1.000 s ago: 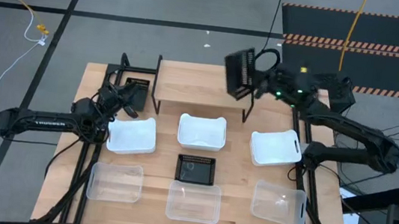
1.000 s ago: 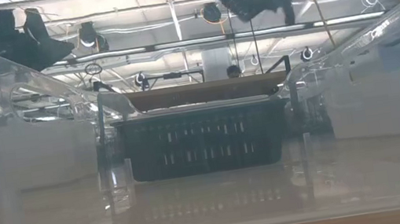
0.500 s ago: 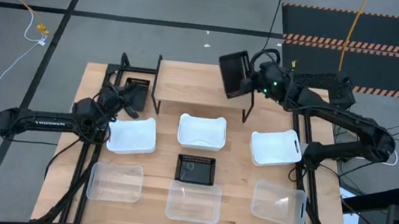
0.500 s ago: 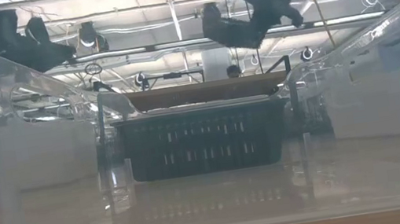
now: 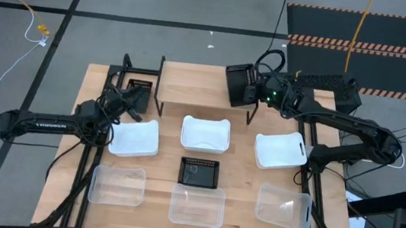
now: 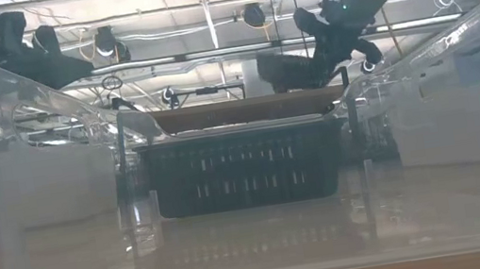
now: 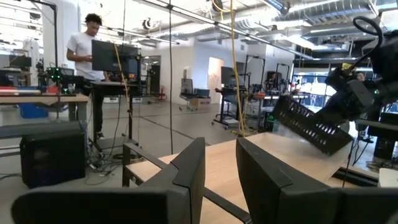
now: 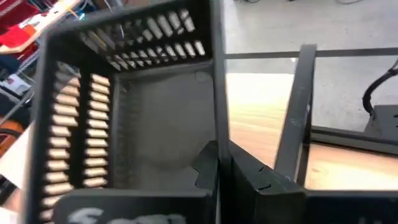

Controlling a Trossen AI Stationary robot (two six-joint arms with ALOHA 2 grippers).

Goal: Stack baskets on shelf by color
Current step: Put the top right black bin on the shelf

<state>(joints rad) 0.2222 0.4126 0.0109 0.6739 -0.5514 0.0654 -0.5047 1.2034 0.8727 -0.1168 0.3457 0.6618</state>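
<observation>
My left tool (image 5: pixel 129 99) hangs just off the left end of the low light-wood plank shelf on thin black legs (image 5: pixel 199 83). Its fingers (image 7: pixel 190 169) stand apart with nothing between them, so it is released. Just beside it, also left of the shelf, a small black slatted plastic basket (image 5: pixel 140 90) sits low on the wooden tabletop (image 5: pixel 166 165).

Over the right end of the shelf, my right tool (image 5: pixel 256 92) is clenched on the wall of a second black slatted basket (image 5: pixel 240 85). I hold that basket tilted, raised just above the plank.

In front of the shelf, three opaque white rounded plastic baskets stand in a row on the tabletop: one toward the shelf's left end (image 5: pixel 134 138), one before its middle (image 5: pixel 205 133), one toward its right end (image 5: pixel 279 151). They are apart from each other.

Farther out from the shelf's middle, beyond the middle white one, lies a third black slatted basket (image 5: pixel 200 173). Farthest from the shelf is a row of three clear see-through plastic baskets: left (image 5: pixel 117 185), middle (image 5: pixel 196 205), right (image 5: pixel 283 207). All nine are off the plank.
</observation>
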